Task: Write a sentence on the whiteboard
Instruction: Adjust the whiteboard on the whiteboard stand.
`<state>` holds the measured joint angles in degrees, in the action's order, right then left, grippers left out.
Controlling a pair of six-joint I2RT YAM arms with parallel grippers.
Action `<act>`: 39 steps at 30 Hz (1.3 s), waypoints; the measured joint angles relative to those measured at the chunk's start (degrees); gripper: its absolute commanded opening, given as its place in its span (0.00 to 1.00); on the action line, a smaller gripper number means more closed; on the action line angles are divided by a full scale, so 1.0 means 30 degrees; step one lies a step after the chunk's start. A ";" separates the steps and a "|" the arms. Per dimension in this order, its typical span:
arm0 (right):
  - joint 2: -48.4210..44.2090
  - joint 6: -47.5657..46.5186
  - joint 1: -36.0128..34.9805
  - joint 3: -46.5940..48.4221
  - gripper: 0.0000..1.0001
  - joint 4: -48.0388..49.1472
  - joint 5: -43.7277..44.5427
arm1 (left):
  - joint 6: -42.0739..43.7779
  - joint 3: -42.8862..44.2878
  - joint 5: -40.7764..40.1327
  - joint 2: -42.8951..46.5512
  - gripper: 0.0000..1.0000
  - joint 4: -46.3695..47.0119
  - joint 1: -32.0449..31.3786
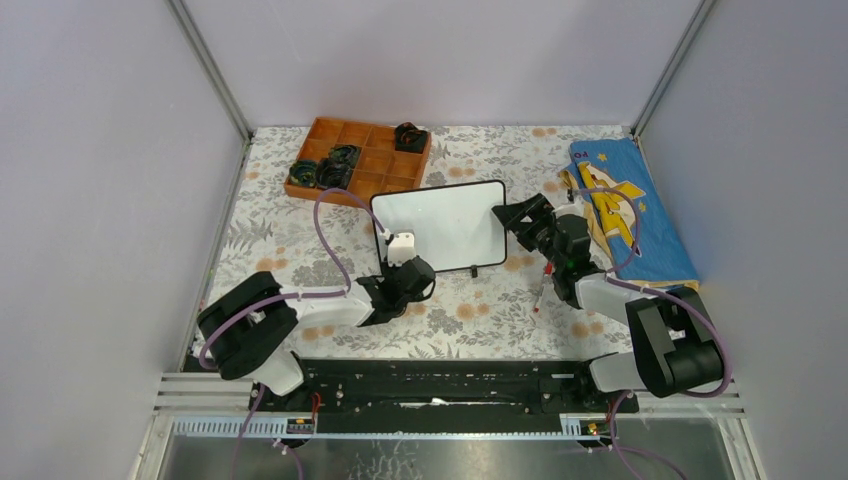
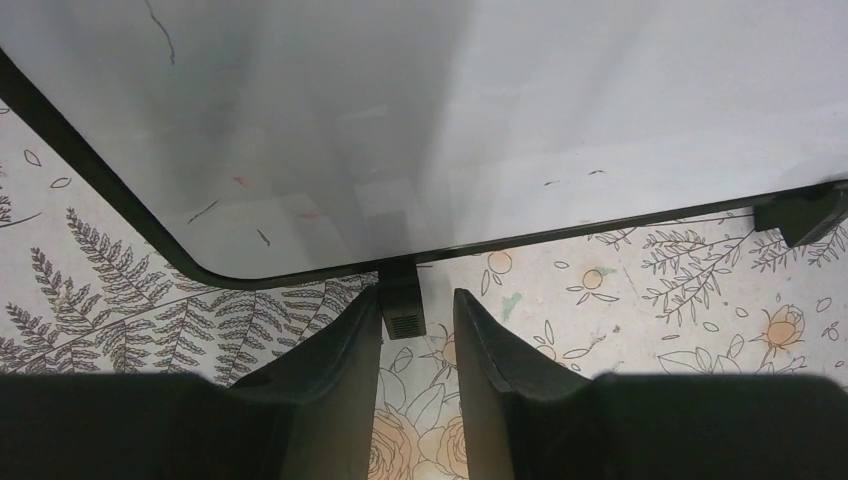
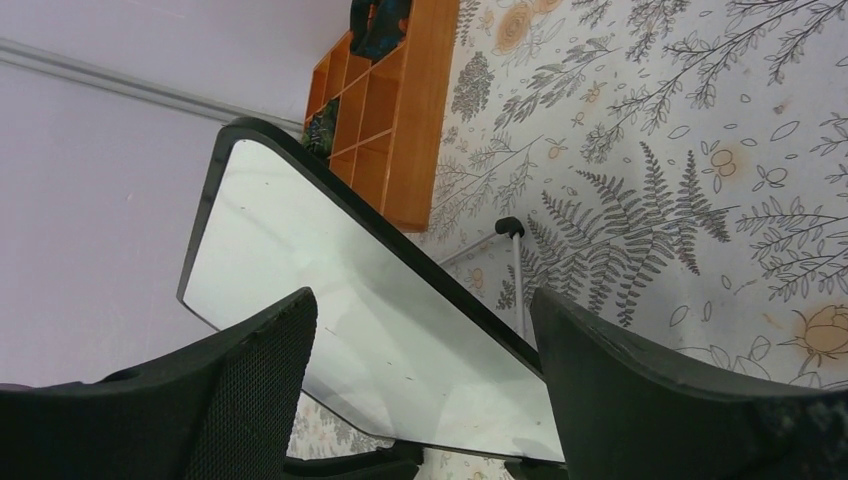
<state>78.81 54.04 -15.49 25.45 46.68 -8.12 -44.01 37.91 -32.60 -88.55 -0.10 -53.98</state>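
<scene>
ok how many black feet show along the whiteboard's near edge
2: one small black foot sits by the rounded corner of the white black-framed whiteboard, the other foot further along that same edge. Any on the far edge are hidden.

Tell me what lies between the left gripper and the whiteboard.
Only a small black foot of the whiteboard, right at the mouth of the left gripper and its jaws, over floral tablecloth; the left wrist view shows it.

Was closed in on three sides by plain, pale lilac-grey walls (image 1: 90, 150), joined at the back corners by slim aluminium posts (image 1: 215, 75). Was lit softly and evenly. Held a desk (image 1: 480, 325) under a pale fern-and-orange-flower cloth (image 2: 620, 300), edged in front by a black rail (image 1: 440, 385).
</scene>
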 measured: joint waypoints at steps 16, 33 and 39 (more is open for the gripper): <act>0.0685 0.0430 0.0000 -0.0772 0.76 0.1683 -0.1020 | 0.0000 0.0000 -0.0182 -0.0219 0.32 0.0036 -0.0007; 0.0947 0.0430 -0.0678 -0.0998 0.80 0.2033 -0.0991 | 0.0000 0.0000 -0.0554 -0.0277 0.35 -0.0007 -0.0255; -0.0211 0.0102 -0.0736 -0.1020 0.84 0.0437 -0.0517 | -0.0007 0.0000 -0.0590 0.0248 0.46 -0.0109 -0.0474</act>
<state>78.17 54.35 -17.69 22.39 47.99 -9.67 -44.03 37.91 -34.37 -87.81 -0.43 -55.40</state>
